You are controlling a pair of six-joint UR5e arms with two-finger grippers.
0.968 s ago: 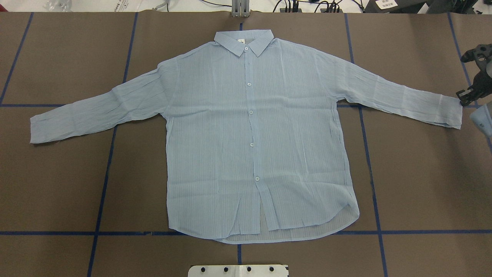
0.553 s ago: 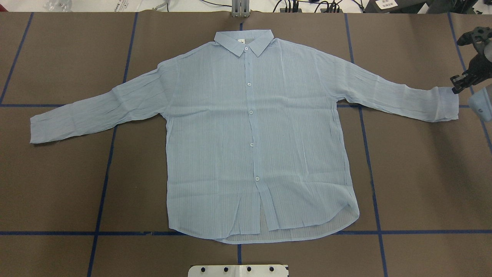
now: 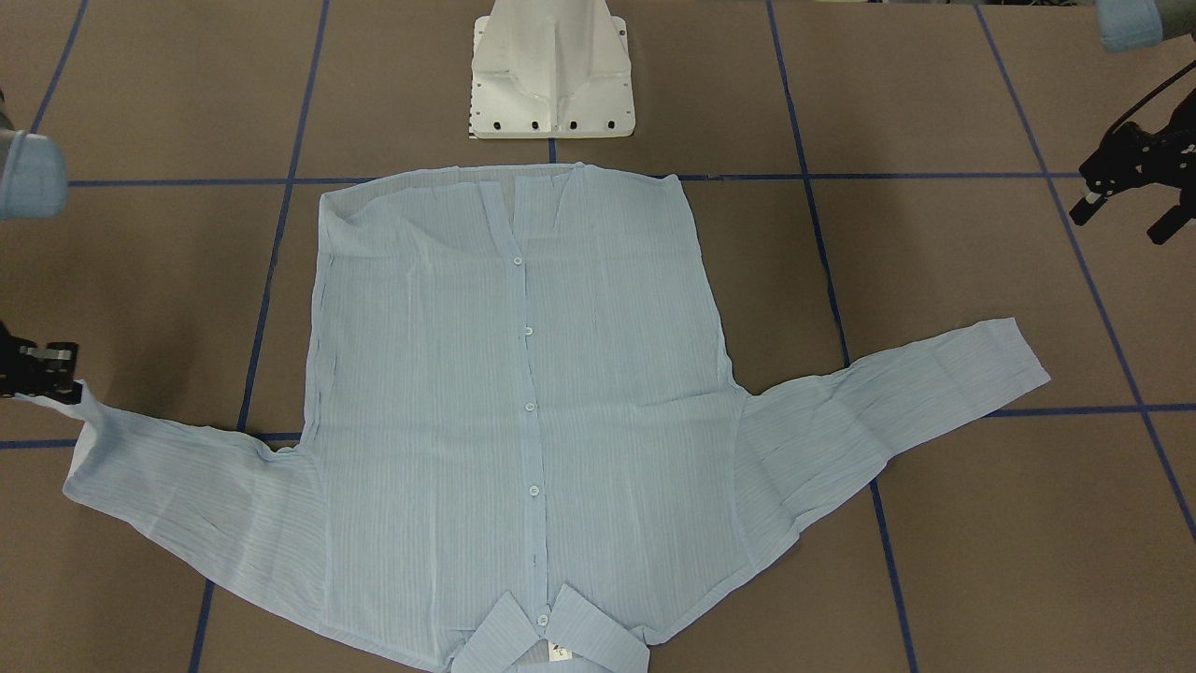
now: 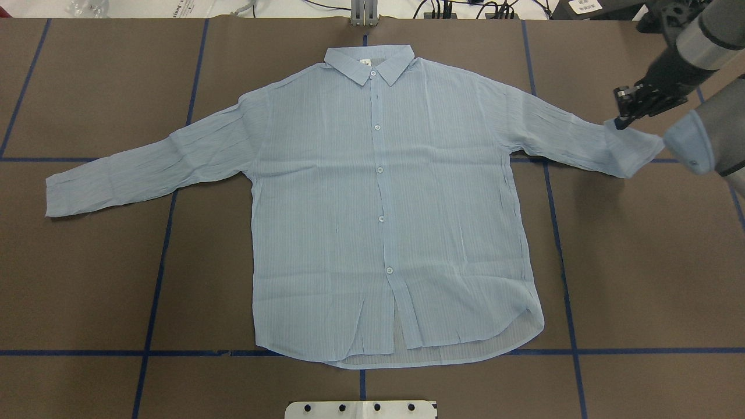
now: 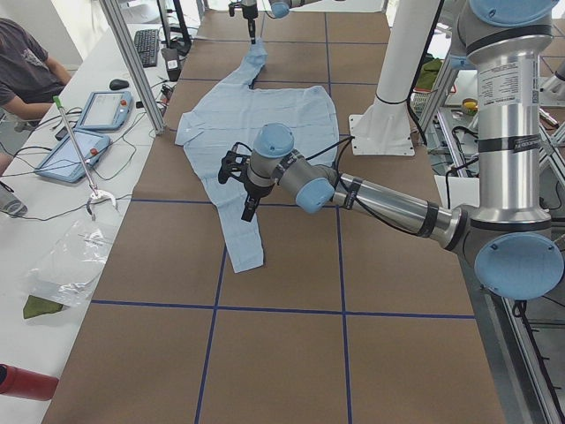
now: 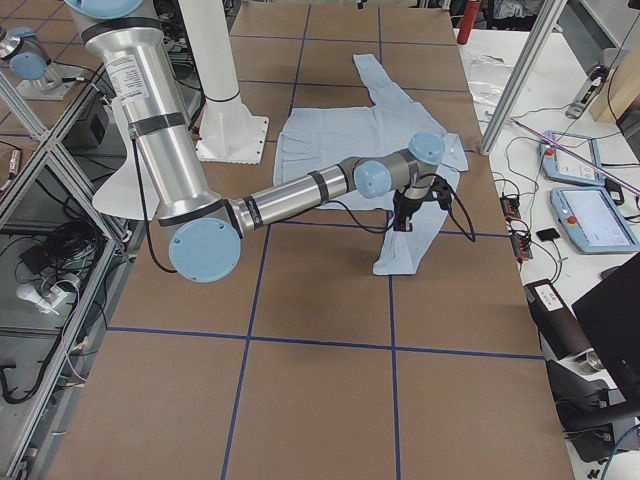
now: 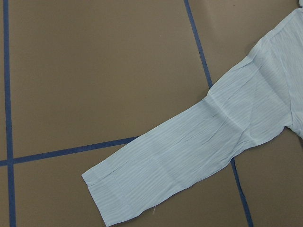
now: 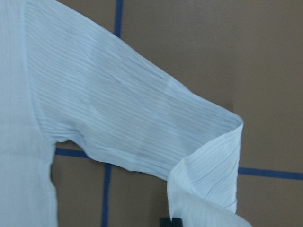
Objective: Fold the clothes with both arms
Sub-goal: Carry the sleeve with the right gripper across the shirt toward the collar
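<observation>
Shirt position: The thin pale-blue striped button-up shirt (image 4: pixel 378 203) is lying front up and flat on the brown table (image 4: pixel 640 262), its collar pointing away from the robot and its sleeves spreading outward.
Right claw: The black two-finger right gripper (image 4: pixel 618 120) is clenching the right-side cuff (image 4: pixel 637 145), holding it raised and curling over its own sleeve.
Left claw: The black two-finger left gripper (image 3: pixel 1121 220) is hanging above the table, apart from the left-side cuff (image 3: pixel 1014 360), with fingers spread and grasping nothing.
Handling: The cloth is looking light, limp and crinkly, so it is likely drooping from any single pinch and sliding easily on the table.
Where to hold: Cuff edges, shoulder seams and hem corners are offering the firmest pinches.
Counts: The scene is showing one shirt, two sleeves, five white buttons (image 4: pixel 379 169) and two grippers.
</observation>
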